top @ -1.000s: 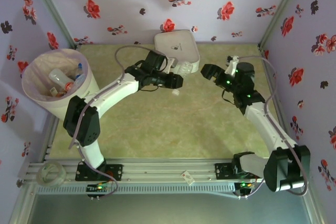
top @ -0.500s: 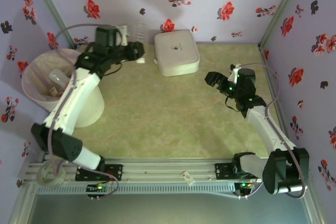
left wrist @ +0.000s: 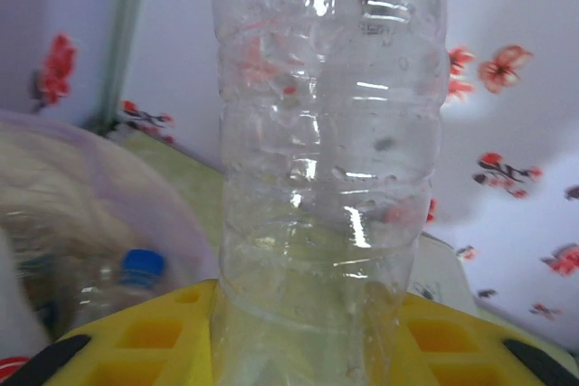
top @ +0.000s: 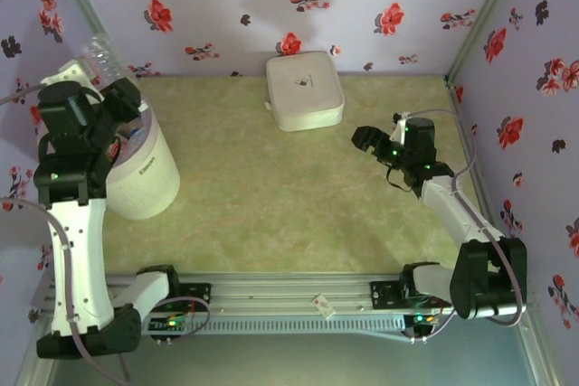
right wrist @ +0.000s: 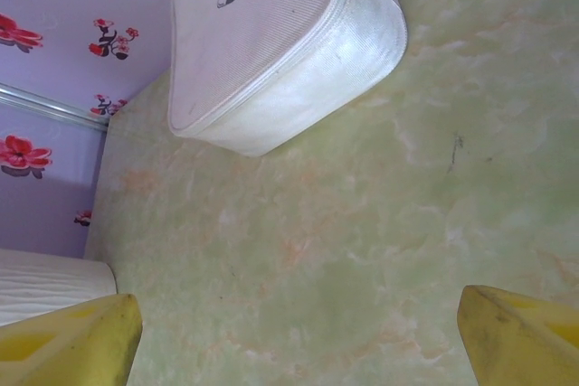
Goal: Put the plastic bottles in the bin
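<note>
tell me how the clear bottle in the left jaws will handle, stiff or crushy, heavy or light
The clear bottle looks empty, so probably very light for its size. Its thin ribbed wall looks crinkled, so it likely buckles under a hard squeeze. Glossy plastic may slip in the jaws; being round, it would probably roll if dropped beside the bin.

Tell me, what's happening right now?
Left tool shut on clear bottle, at rim of bin. Right tool open, empty. Nothing blocking the drop.
</note>
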Controlling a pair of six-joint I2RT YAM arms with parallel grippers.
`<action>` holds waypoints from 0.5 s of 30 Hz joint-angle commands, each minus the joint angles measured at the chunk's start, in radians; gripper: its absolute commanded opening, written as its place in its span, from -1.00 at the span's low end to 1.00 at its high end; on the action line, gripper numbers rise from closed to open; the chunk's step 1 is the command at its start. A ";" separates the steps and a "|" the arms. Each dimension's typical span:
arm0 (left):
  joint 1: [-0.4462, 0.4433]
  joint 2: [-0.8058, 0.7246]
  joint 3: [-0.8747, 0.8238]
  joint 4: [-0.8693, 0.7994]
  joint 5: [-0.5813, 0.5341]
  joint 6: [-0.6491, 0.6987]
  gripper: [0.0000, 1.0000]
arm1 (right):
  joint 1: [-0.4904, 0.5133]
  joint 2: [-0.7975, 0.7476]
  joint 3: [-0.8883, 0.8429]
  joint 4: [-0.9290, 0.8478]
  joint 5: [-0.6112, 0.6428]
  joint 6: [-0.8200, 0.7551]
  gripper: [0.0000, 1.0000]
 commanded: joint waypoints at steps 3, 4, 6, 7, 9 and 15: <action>0.178 0.029 0.022 -0.118 -0.032 0.057 -0.40 | -0.006 0.005 0.012 0.031 -0.021 -0.018 0.82; 0.209 0.038 0.021 -0.126 -0.032 0.062 -0.41 | -0.006 0.007 0.010 0.035 -0.024 -0.017 0.82; 0.263 0.049 0.007 -0.131 -0.033 0.068 -0.43 | -0.006 0.017 0.006 0.047 -0.032 -0.010 0.82; 0.286 0.053 -0.002 -0.129 -0.034 0.070 -0.45 | -0.006 0.020 0.002 0.056 -0.035 -0.006 0.82; 0.315 0.066 -0.014 -0.133 -0.047 0.080 -0.46 | -0.006 0.024 -0.006 0.074 -0.039 0.002 0.82; 0.316 0.131 -0.051 -0.164 -0.141 0.150 -0.46 | -0.006 0.021 0.005 0.050 -0.034 -0.021 0.82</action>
